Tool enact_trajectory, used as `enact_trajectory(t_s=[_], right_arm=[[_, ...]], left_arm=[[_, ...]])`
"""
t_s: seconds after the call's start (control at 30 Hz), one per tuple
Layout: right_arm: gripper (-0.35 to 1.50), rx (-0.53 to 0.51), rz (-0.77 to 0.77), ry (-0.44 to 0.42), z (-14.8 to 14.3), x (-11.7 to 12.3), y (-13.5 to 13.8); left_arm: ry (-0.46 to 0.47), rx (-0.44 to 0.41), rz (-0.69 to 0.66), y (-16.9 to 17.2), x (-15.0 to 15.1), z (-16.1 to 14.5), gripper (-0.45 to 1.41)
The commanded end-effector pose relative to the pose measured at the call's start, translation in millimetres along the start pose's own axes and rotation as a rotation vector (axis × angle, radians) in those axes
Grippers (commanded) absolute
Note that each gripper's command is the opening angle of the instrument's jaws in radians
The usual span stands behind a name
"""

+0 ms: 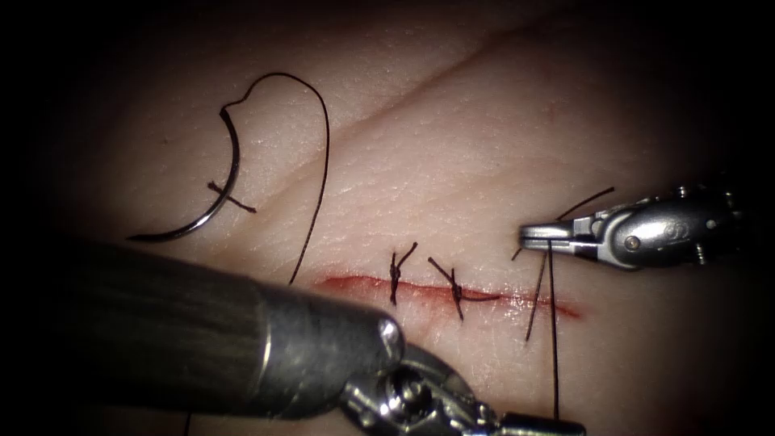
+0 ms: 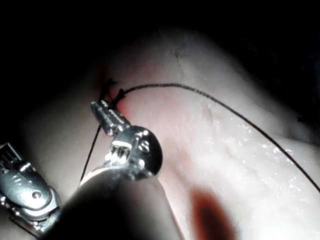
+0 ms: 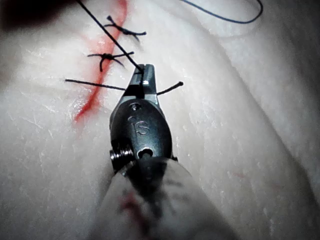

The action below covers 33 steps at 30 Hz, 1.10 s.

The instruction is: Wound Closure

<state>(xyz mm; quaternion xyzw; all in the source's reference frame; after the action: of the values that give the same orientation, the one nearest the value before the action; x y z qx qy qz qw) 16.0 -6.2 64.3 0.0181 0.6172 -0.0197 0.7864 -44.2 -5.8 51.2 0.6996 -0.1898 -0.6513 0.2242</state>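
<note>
The curved needle [image 1: 228,173] lies free on the tissue [image 1: 452,145], up and left of the cut [image 1: 355,283], held by neither tool. Its thread [image 1: 325,153] arcs over and runs down toward the left tool's shaft. Two tied stitches [image 1: 395,277] [image 1: 457,291] cross the cut. Above the cut's right end my right tool [image 1: 526,235] is shut on thread; two strands [image 1: 552,323] drop from it across the cut. One strand reaches my left tool [image 1: 539,423] at the bottom edge, which looks shut on it [image 2: 101,108]. The right wrist view shows the right tool [image 3: 143,71] gripping thread beside the stitches [image 3: 105,57].
A short cut piece of thread [image 1: 232,199] lies across the needle. A short tail [image 1: 587,201] sticks up behind the right jaws. Red fluid lines the cut [image 3: 95,95]. The left tool's thick shaft [image 1: 186,331] covers the lower left of the tissue.
</note>
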Motion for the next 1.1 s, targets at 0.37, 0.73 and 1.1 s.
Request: enact_trajectory(t_s=[0.37,0.73,1.1], right_arm=[[-0.35,0.001,-0.002,0.021,-0.4,2.6,-3.2],[1.43,-0.14,0.114,-0.105,-2.8,5.4,-3.9],[1.48,-0.138,0.173,-0.265,-6.8,8.3,-6.6]], left_arm=[[-0.011,0.056,-0.029,-2.3,-1.7,-5.6,-0.45],[-0.029,0.065,-0.029,-3.3,-2.7,-8.5,-0.45],[-0.032,0.075,-0.02,-4.5,-2.5,-8.3,-0.45]])
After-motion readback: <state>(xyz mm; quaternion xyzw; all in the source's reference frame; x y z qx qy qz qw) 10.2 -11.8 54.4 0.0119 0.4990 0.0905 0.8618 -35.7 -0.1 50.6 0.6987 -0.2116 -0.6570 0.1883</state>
